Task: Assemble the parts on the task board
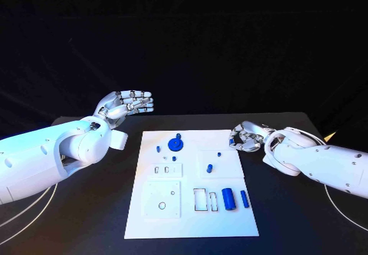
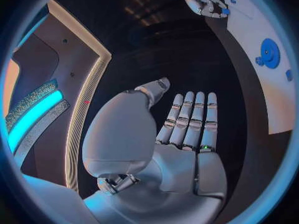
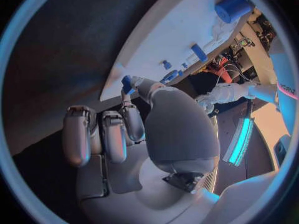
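The white task board (image 1: 192,218) lies in the middle of the black table. On it are a blue gear (image 1: 176,143), several small blue pegs such as one (image 1: 208,169) near the middle, a thick blue cylinder (image 1: 227,198) and a slim blue bar (image 1: 244,198). My right hand (image 1: 247,137) hovers at the board's far right edge and pinches a small blue part (image 3: 126,83) between thumb and a fingertip. My left hand (image 1: 126,105) is raised off the board's far left corner, its fingers (image 2: 190,117) straight and holding nothing. The left wrist view shows the gear (image 2: 269,52) and my right hand (image 2: 206,2).
White raised blocks with slots and holes sit on the board, one (image 1: 163,199) at the near left and a framed slot (image 1: 201,197) beside the cylinder. Bare black table (image 1: 307,223) surrounds the board on both sides.
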You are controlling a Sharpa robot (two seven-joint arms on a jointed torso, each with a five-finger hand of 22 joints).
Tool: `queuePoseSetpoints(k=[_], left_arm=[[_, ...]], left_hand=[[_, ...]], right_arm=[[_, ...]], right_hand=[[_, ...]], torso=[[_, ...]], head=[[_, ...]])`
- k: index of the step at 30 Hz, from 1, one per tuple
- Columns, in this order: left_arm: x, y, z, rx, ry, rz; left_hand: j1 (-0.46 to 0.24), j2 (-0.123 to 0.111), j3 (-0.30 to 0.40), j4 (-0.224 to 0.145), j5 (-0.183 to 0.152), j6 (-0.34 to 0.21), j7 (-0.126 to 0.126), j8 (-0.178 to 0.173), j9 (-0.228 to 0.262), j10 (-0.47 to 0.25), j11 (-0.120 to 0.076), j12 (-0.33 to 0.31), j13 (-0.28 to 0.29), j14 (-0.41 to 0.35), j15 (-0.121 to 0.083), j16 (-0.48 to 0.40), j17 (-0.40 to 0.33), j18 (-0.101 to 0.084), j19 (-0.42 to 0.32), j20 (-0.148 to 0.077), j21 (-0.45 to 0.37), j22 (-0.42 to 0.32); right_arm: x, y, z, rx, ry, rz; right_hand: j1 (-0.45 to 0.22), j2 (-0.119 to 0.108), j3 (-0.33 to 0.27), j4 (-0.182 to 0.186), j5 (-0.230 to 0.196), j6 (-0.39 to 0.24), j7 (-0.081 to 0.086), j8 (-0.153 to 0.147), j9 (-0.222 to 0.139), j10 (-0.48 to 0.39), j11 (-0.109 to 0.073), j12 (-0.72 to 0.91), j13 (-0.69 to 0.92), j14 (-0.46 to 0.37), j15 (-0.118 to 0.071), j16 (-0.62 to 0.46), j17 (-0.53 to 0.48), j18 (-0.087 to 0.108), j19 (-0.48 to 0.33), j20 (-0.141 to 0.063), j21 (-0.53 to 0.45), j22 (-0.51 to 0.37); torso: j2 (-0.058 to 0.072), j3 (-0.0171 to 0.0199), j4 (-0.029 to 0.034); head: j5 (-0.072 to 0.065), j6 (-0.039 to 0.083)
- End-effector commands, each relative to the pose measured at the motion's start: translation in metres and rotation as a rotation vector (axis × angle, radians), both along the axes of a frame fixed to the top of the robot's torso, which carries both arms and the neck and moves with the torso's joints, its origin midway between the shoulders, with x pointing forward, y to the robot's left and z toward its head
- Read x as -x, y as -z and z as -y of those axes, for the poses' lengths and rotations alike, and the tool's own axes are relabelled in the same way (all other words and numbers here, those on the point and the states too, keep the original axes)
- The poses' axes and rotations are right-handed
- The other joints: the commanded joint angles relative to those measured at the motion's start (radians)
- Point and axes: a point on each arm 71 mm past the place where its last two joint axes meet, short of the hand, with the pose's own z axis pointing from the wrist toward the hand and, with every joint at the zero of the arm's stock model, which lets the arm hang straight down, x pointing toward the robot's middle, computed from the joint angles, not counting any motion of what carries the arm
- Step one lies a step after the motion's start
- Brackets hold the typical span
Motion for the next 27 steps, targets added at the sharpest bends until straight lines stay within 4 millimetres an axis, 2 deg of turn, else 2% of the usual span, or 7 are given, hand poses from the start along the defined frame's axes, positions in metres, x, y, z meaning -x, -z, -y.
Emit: queuePoseSetpoints(k=[1, 7, 11, 13, 20, 27], left_arm=[[0.0, -0.001, 0.002, 0.008, 0.019, 0.005], [0.0, -0.001, 0.002, 0.007, 0.019, 0.003], [0.0, 0.0, 0.003, 0.007, 0.02, 0.001], [0.0, 0.0, 0.003, 0.007, 0.021, 0.0], [0.0, 0.001, 0.005, 0.007, 0.024, -0.005], [-0.001, 0.003, 0.008, 0.007, 0.029, -0.011]], left_hand=[[0.004, 0.005, -0.003, -0.002, -0.001, -0.003, 0.076, 0.003, 0.001, -0.002, 0.0, 0.003, 0.0, 0.008, 0.002, -0.007, -0.001, -0.011, 0.006, -0.001, 0.002, -0.001], [0.004, 0.005, -0.003, -0.002, -0.001, -0.002, 0.076, 0.003, 0.001, -0.001, 0.0, 0.004, 0.0, 0.009, 0.002, -0.007, -0.001, -0.011, 0.006, -0.001, 0.002, -0.002], [0.004, 0.005, -0.003, -0.002, -0.001, -0.002, 0.076, 0.003, 0.001, -0.001, 0.0, 0.004, 0.0, 0.009, 0.002, -0.007, -0.001, -0.011, 0.006, -0.001, 0.002, -0.002], [0.004, 0.005, -0.003, -0.002, -0.001, -0.002, 0.076, 0.003, 0.001, -0.001, 0.0, 0.004, 0.0, 0.009, 0.002, -0.007, -0.001, -0.011, 0.006, -0.001, 0.002, -0.002], [0.004, 0.006, -0.003, -0.002, -0.001, -0.002, 0.076, 0.004, 0.001, -0.001, 0.0, 0.004, 0.0, 0.009, 0.002, -0.007, -0.001, -0.011, 0.006, -0.001, 0.002, -0.002], [0.004, 0.005, -0.003, -0.002, -0.001, -0.002, 0.076, 0.004, 0.001, 0.0, 0.0, 0.004, 0.0, 0.01, 0.002, -0.008, -0.001, -0.011, 0.007, -0.001, 0.002, -0.003]], right_arm=[[0.002, -0.006, -0.002, -0.002, 0.03, 0.038], [0.01, -0.027, -0.019, -0.025, 0.039, 0.053], [0.021, -0.04, -0.041, -0.034, 0.019, 0.064], [0.029, -0.045, -0.06, -0.038, -0.009, 0.07], [0.052, -0.046, -0.119, -0.041, -0.102, 0.079], [0.067, -0.037, -0.156, -0.03, -0.152, 0.085]], right_hand=[[0.0, 0.012, 0.001, -0.008, 0.01, 0.007, -0.014, 0.04, 0.045, 0.0, -0.002, -0.004, 0.037, 0.1, -0.005, 0.003, 0.232, -0.013, 0.009, -0.008, 0.003, 0.149], [-0.008, 0.012, 0.006, -0.011, 0.026, -0.001, -0.01, 0.043, 0.047, -0.001, 0.001, -0.007, 0.036, 0.1, -0.001, 0.002, 0.231, -0.014, 0.011, -0.006, 0.005, 0.151], [-0.011, 0.012, 0.007, -0.011, 0.03, -0.003, -0.009, 0.044, 0.048, -0.001, 0.002, -0.007, 0.036, 0.1, 0.0, 0.003, 0.232, -0.015, 0.012, -0.005, 0.007, 0.153], [-0.013, 0.011, 0.006, -0.011, 0.031, -0.003, -0.009, 0.044, 0.048, -0.001, 0.002, -0.007, 0.036, 0.1, 0.0, 0.003, 0.232, -0.015, 0.013, -0.005, 0.009, 0.154], [-0.016, 0.008, 0.007, -0.015, 0.034, -0.003, -0.009, 0.048, 0.05, 0.0, 0.002, -0.007, 0.037, 0.1, 0.001, 0.002, 0.23, -0.014, 0.012, -0.004, 0.006, 0.152], [-0.019, 0.004, 0.007, -0.018, 0.033, -0.003, -0.009, 0.051, 0.052, 0.0, 0.002, -0.007, 0.037, 0.099, 0.001, 0.001, 0.227, -0.013, 0.01, -0.003, 0.002, 0.15]], torso=[[-0.002, -0.0011, -0.0006], [-0.003, -0.0027, -0.0017], [-0.007, -0.0047, -0.0025], [-0.01, -0.006, -0.0032], [-0.013, -0.0075, -0.0032], [-0.015, -0.0097, 0.0]], head=[[0.0, 0.002], [-0.001, 0.005], [0.001, 0.002], [0.001, 0.001], [0.009, -0.003], [0.017, -0.006]])
